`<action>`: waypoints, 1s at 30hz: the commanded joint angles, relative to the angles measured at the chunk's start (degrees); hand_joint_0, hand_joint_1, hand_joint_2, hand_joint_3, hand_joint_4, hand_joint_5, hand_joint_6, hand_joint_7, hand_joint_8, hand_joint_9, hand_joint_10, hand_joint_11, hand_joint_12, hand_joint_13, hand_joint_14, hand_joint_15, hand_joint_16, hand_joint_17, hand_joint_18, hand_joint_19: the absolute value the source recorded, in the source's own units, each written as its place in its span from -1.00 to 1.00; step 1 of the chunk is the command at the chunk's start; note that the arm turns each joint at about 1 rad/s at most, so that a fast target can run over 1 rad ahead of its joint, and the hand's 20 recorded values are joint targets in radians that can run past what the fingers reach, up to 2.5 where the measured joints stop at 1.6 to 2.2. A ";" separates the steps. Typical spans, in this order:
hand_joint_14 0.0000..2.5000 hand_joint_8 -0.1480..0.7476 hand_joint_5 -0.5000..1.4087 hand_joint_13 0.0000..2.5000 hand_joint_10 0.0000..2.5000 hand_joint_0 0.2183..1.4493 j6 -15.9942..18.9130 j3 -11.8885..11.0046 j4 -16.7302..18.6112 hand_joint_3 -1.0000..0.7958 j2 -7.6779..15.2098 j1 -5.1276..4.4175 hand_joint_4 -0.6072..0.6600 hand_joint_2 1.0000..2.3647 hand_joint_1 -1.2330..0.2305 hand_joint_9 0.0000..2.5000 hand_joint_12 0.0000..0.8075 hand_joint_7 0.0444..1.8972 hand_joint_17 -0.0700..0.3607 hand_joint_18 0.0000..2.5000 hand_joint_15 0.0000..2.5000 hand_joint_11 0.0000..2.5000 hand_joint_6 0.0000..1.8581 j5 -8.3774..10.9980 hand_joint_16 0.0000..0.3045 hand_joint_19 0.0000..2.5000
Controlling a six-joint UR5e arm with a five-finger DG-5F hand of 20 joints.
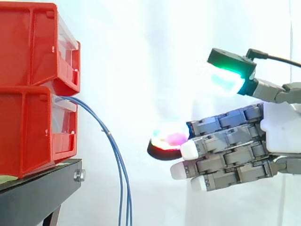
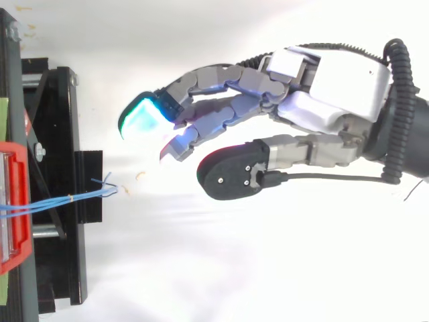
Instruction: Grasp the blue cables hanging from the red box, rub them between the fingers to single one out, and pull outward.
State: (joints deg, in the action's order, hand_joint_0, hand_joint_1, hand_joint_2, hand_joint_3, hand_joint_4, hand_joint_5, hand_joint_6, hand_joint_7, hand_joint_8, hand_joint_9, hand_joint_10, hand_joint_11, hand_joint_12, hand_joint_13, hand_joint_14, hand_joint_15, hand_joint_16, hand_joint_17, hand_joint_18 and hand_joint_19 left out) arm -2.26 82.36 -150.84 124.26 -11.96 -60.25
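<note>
Backdrop: white curtain (image 1: pixel 155 47). Far left, black stand (image 1: pixel 37 188) carrying two stacked red bins, upper bin (image 1: pixel 28 47) and lower bin (image 1: pixel 28 132), both cut off by the frame edge. Blue cables (image 1: pixel 115 160) leave the lower bin's front, arc rightward, then hang near-vertical; their lower ends run out of the side view, and their count is unclear. Right, well apart from the cables: hand (image 1: pixel 280 132), fingers pointing left, loosely extended, thumb held wide above them, holding nothing.

blue cables (image 1: pixel 109 134) hang (from red box (image 1: pixel 28 134))
</note>
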 commanded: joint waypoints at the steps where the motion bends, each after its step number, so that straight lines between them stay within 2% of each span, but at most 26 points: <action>1: -1.00 -0.04 -0.64 -0.59 -0.99 -0.47 -0.11 -0.01 1.87 -0.35 1.16 -0.16 0.37 -0.99 -0.14 -0.32 -0.12 -0.29 -0.20 -0.70 -0.87 -0.77 -0.46 0.40 -0.70 -0.82; 6: -0.99 -0.05 -0.64 -0.59 -0.99 -0.47 -0.55 -0.01 4.15 -0.35 2.22 -0.34 0.37 -0.99 -0.14 -0.32 -0.11 -0.29 -0.20 -0.69 -0.87 -0.77 -0.46 0.75 -0.70 -0.81; 9: -0.99 -0.05 -0.64 -0.58 -0.99 -0.47 -1.25 -0.18 5.47 -0.35 3.45 -0.69 0.36 -0.99 -0.14 -0.31 -0.11 -0.29 -0.20 -0.69 -0.87 -0.76 -0.46 2.33 -0.70 -0.81; 11: -1.00 -0.05 -0.64 -0.58 -0.99 -0.47 -1.25 -0.36 6.00 -0.35 4.24 -0.78 0.37 -0.99 -0.14 -0.31 -0.11 -0.29 -0.20 -0.69 -0.86 -0.76 -0.46 2.68 -0.70 -0.81; 14: -0.99 -0.05 -0.64 -0.57 -0.99 -0.47 -1.69 -0.45 7.58 -0.35 4.50 -1.04 0.37 -0.99 -0.14 -0.30 -0.12 -0.29 -0.20 -0.68 -0.86 -0.74 -0.46 3.38 -0.70 -0.81; 15: -0.99 -0.06 -0.64 -0.56 -0.99 -0.47 -2.66 -0.53 7.84 -0.35 4.68 -1.31 0.37 -0.99 -0.14 -0.29 -0.11 -0.29 -0.20 -0.67 -0.85 -0.74 -0.46 4.44 -0.70 -0.80; 21: -0.99 -0.03 -0.64 -0.45 -0.99 -0.46 -5.38 -1.32 7.93 -0.36 4.68 -1.92 0.38 -0.99 -0.15 -0.25 -0.10 -0.28 -0.21 -0.58 -0.79 -0.71 -0.46 6.64 -0.71 -0.77; 22: -0.99 -0.03 -0.64 -0.44 -0.99 -0.46 -6.52 -2.03 7.84 -0.35 4.77 -2.01 0.37 -0.99 -0.16 -0.24 -0.10 -0.28 -0.21 -0.57 -0.78 -0.71 -0.46 7.78 -0.71 -0.76; 25: -0.99 -0.04 -0.63 -0.42 -0.99 -0.46 -6.96 -4.05 7.40 -0.35 6.61 -2.01 0.37 -0.99 -0.16 -0.23 -0.10 -0.28 -0.21 -0.56 -0.76 -0.70 -0.46 8.31 -0.71 -0.76; 30: -0.99 -0.03 -0.63 -0.42 -0.99 -0.46 -3.62 -9.41 5.29 -0.36 11.45 -1.75 0.37 -0.99 -0.16 -0.22 -0.10 -0.27 -0.21 -0.55 -0.76 -0.70 -0.46 8.04 -0.71 -0.75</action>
State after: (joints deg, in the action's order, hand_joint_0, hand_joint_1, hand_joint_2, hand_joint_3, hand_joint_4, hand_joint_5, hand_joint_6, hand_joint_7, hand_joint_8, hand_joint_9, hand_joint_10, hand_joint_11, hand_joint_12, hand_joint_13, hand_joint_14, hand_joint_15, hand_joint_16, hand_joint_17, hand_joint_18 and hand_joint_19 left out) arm -7.86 76.28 -144.12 132.88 -13.83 -52.16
